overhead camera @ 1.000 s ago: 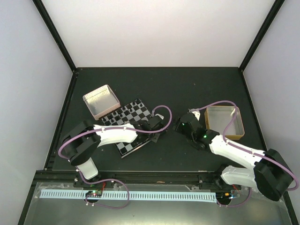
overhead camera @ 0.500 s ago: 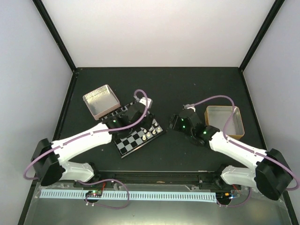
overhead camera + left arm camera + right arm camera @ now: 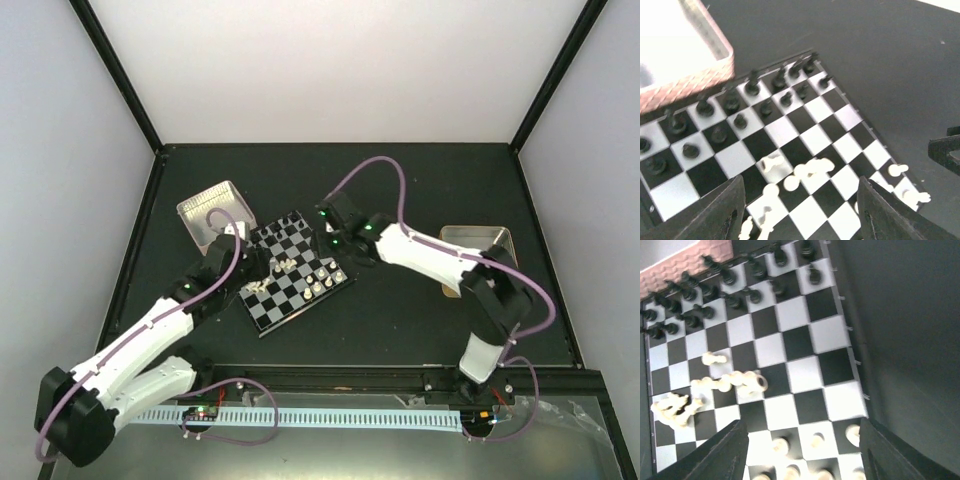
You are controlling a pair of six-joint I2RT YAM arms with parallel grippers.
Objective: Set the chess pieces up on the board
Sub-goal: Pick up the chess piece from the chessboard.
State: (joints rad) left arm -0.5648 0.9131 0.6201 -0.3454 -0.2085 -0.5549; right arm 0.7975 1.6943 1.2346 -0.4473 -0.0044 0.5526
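**A:** How does the left gripper stand?

**B:** The left gripper (image 3: 802, 222) is spread wide, with nothing between its fingers (image 3: 722, 210). It hangs above the left part of the chessboard (image 3: 300, 275) and points across it.

**A:** And the right gripper?

**B:** The right gripper (image 3: 805, 460) is also parted and empty. It is poised over the right side of the board. Its arm reaches in from the right in the top view.

**A:** Where are the cream-white chess pieces?

**B:** The cream-white chess pieces (image 3: 735, 381) are on the board. A loose string of them lies toppled near the middle squares. In the right wrist view another clump lies jumbled toward the left edge. A few stand upright on the squares nearest that gripper. Neither gripper touches any of them.

**A:** What else is on the board?

**B:** The black chess pieces (image 3: 725, 282) stand in two rows along the far side.

**A:** And around it?

**B:** A pink-sided tray (image 3: 200, 205) sits just beside the board's far left corner. I cannot tell whether the two touch. A second metal tray (image 3: 490, 232) lies well apart to the right, partly hidden behind the right arm. Everything rests on the dark table (image 3: 420, 180).
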